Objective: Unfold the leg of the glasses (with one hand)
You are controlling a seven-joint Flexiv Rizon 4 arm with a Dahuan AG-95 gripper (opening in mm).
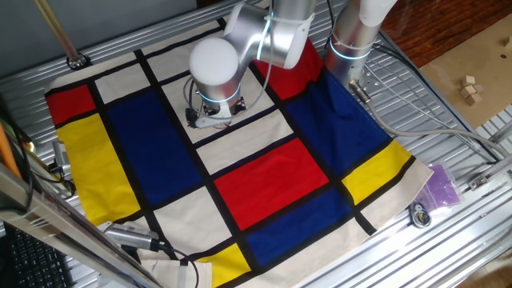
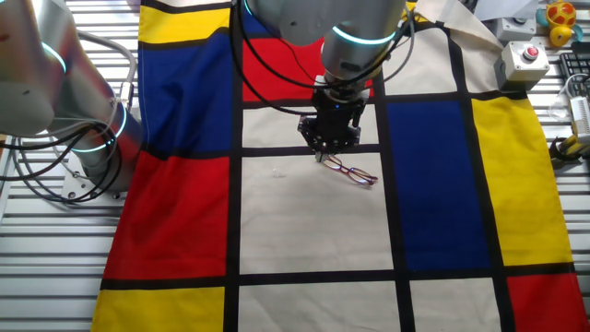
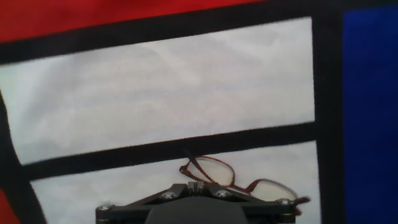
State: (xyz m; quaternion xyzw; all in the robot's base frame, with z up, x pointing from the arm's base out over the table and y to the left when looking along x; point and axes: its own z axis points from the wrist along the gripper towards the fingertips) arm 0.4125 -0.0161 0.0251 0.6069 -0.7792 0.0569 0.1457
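Hovering low, my gripper point(image 2: 323, 155) sits at one end of the glasses point(image 2: 353, 172), which lie on a white cloth square; their long axis runs away from me diagonally. My fingers are closed.

Glasses point(image 3: 230, 180): lower rims cut off by the gripper point(image 3: 199, 202) housing in the hand view, right end blurred. The leg can be told from the frame in the hand view. In one fixed view the arm's wrist covers most of the glasses. Jaws closed. Cloth point(image 2: 304, 221) runs past the frame edge in the other fixed view.
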